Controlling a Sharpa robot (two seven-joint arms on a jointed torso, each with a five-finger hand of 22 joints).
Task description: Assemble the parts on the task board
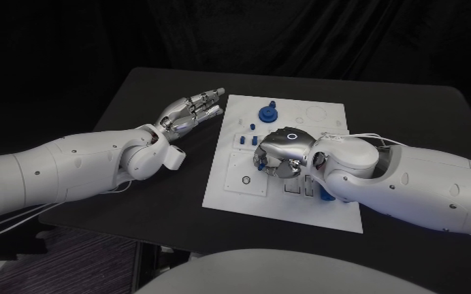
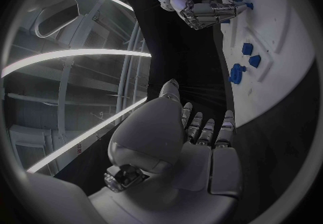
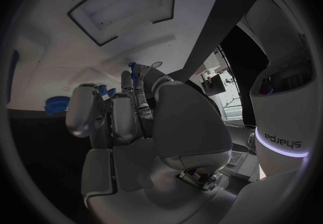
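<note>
Right robot hand (image 1: 282, 154) curls down over the task board (image 1: 329, 205), fingers apparently pinching a small blue part (image 3: 103, 90) for seating; left robot hand (image 1: 192, 111) hovers open beside the board above the desk (image 1: 147, 199), clear.

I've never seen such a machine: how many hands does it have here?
2. The left hand is open over the table, beside the board's left edge; the right hand is down on the board's middle.
</note>
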